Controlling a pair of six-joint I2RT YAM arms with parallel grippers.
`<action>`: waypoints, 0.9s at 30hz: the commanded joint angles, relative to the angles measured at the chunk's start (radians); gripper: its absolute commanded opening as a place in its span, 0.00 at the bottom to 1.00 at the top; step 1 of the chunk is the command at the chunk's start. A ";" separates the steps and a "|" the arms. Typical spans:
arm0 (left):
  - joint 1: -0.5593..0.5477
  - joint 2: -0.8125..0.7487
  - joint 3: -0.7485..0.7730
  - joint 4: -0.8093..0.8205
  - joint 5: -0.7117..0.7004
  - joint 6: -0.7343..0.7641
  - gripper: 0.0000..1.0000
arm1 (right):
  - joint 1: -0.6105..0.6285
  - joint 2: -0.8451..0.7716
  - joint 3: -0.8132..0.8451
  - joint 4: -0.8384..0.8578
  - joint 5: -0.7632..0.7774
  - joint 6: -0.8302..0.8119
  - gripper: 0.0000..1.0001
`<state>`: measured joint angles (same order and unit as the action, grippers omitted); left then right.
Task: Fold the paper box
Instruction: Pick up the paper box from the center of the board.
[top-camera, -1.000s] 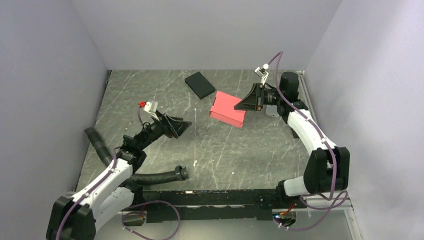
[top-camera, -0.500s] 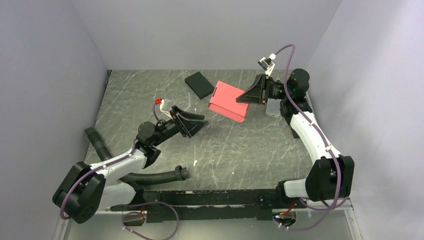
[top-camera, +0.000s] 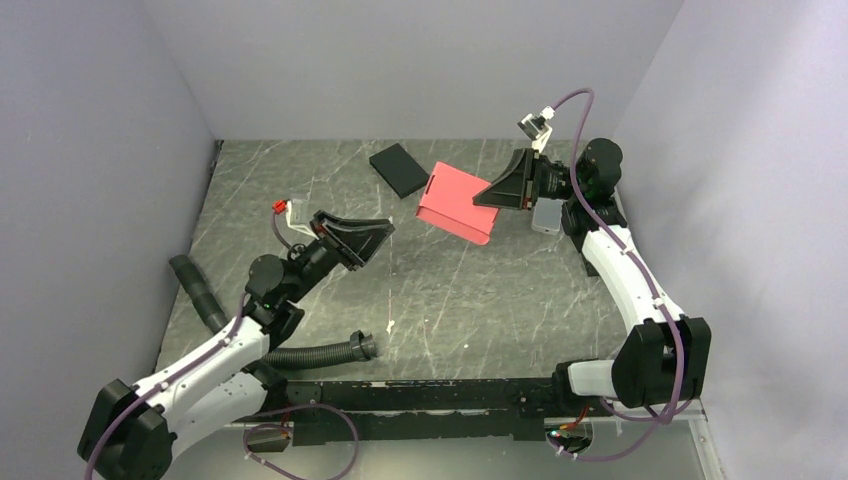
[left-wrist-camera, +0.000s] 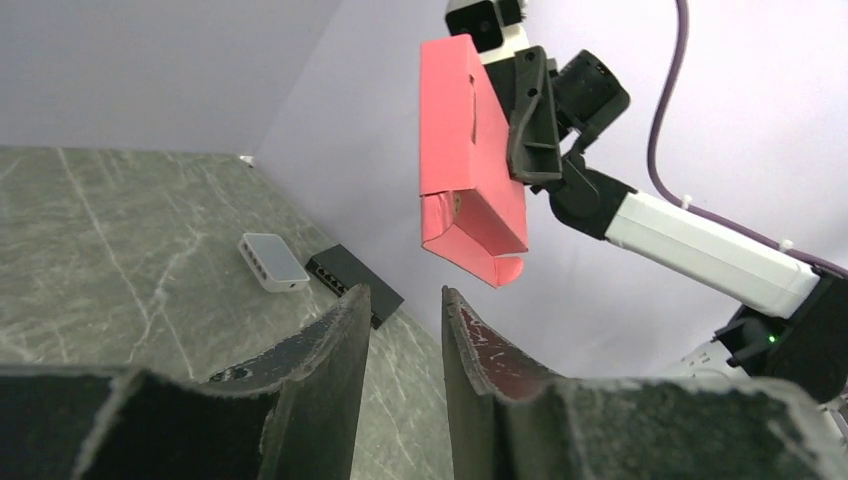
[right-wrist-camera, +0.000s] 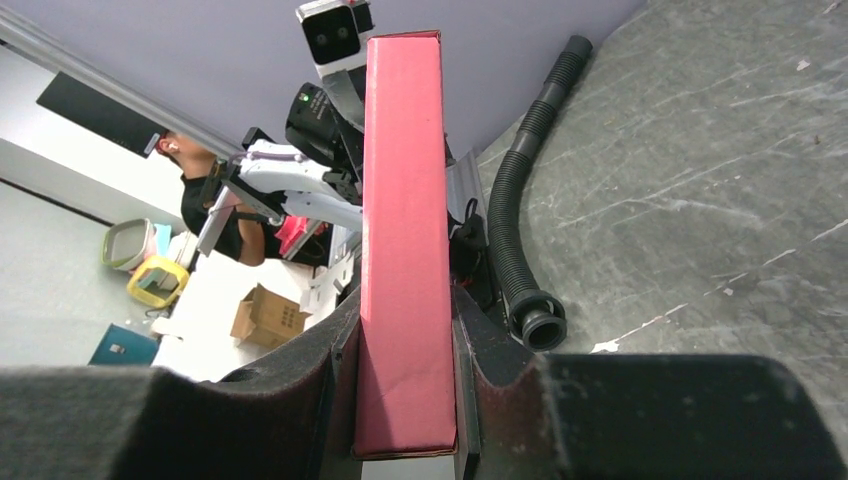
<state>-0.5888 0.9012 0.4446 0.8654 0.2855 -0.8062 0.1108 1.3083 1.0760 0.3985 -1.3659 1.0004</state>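
- Since the earlier overhead frames, the paper box (top-camera: 455, 205) has come up off the table (top-camera: 480, 300) and now hangs tilted in the air around the middle, near the black flat box (top-camera: 400, 170).
- Half a second ago the left gripper (top-camera: 375, 232) reached further toward the box. It has since drawn back to the left and sits higher, and its jaws have narrowed.
- The right gripper (right-wrist-camera: 405, 330) is clamped across the box's narrow thickness, with one finger on each broad face. The box (right-wrist-camera: 403, 230) stands edge-on between them.
- The left gripper (left-wrist-camera: 405, 310) grips nothing. Its fingers stand a narrow slot apart, aimed at the box (left-wrist-camera: 465, 170), which is well apart from it.
- In the left wrist view, the box's lower end flap (left-wrist-camera: 490, 265) hangs open and untucked, so the folding is probably unfinished.
- Risk: the cardboard is thin and held only near one end. A push on the flap from the left arm could pivot the box in the right fingers or slide it out.
- Risk: too firm a pinch could crease or flatten the hollow box walls.
- Risk: the left slot now looks tight, so the flap may be knocked aside rather than caught.
- Risk: if dropped, the box could land on the black box or toward the corrugated hose (top-camera: 310, 353).
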 joint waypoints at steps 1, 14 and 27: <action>-0.002 -0.015 0.071 -0.150 -0.067 0.013 0.37 | -0.004 -0.038 -0.002 0.009 0.017 -0.025 0.06; -0.002 0.145 0.202 -0.129 -0.011 -0.020 0.43 | -0.001 -0.041 -0.018 0.019 0.019 -0.018 0.05; 0.024 0.244 0.158 0.126 0.072 -0.350 0.49 | 0.002 -0.045 -0.025 0.034 0.017 -0.004 0.05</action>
<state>-0.5838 1.1378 0.6098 0.8234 0.3092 -1.0069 0.1112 1.3022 1.0515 0.3904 -1.3605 0.9874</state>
